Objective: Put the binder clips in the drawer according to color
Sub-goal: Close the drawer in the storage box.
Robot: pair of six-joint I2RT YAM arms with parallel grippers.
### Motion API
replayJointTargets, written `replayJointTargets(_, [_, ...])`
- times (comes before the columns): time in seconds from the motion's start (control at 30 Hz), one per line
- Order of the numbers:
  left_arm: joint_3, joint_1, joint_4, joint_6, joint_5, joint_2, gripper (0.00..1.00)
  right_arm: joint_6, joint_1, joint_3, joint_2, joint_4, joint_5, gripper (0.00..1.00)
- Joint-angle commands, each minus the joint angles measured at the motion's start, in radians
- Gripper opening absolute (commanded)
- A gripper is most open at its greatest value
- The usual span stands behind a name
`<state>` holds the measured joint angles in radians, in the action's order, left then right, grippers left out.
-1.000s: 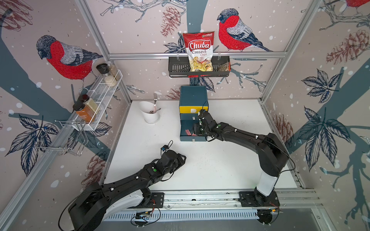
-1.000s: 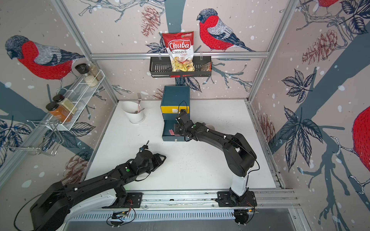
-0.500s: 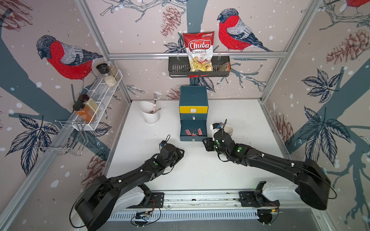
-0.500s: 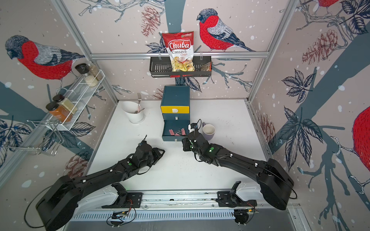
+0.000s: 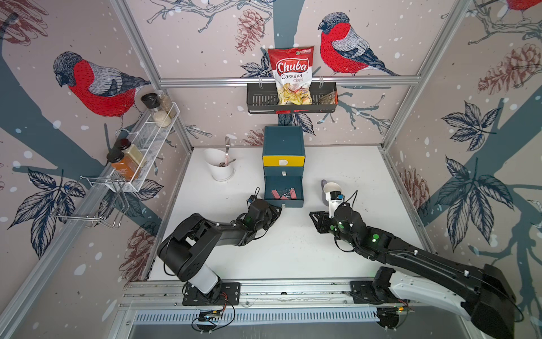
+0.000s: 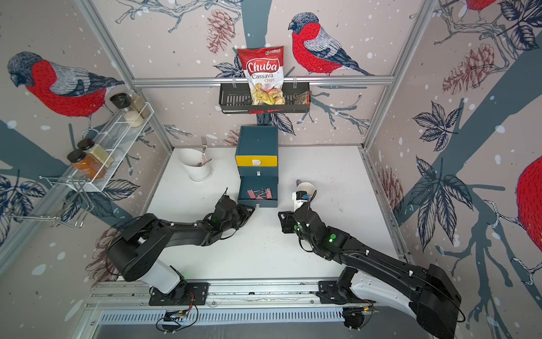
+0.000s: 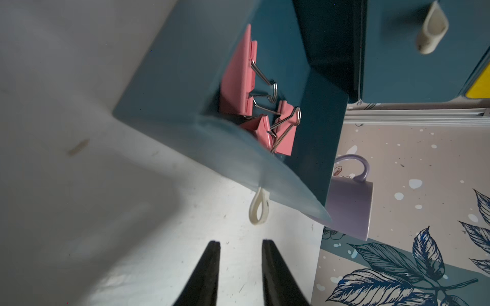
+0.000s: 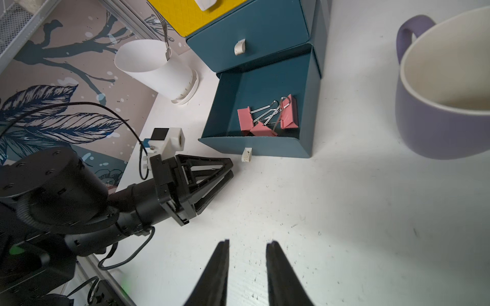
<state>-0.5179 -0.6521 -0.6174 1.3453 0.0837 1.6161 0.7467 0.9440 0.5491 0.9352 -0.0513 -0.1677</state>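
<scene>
- Our left gripper (image 7: 240, 242), narrow and empty, sits just near the pull tab (image 7: 259, 209) of the open bottom drawer (image 5: 283, 203), probably to push it shut.
- Three pink binder clips (image 8: 265, 119) lie inside.
- Our right gripper (image 8: 248, 242), jaws nearly together and empty, hangs to the right, clear.

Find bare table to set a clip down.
Free: white table between left fingers and right fingers, before the open bottom drawer; also the back right corner beside the drawer chest. Crowded: drawer front corners, near left fingers and purple mug.
</scene>
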Motion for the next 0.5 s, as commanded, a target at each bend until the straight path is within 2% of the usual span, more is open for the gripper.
replayJointTargets(0.0, [-0.027,-0.001,-0.093,0.031,0.012,0.033,0.32,0.017,0.002,-0.01,-0.031,-0.041,-0.018,0.3])
replayJointTargets(0.17, [-0.057,-0.001,-0.067,0.039,-0.001,0.058,0.31,0.018,0.002,-0.016,-0.062,-0.063,-0.012,0.31])
replayJointTargets(0.47, [-0.119,0.0,-0.046,0.049,-0.019,0.134,0.23,0.028,0.01,-0.012,-0.1,-0.096,-0.016,0.31])
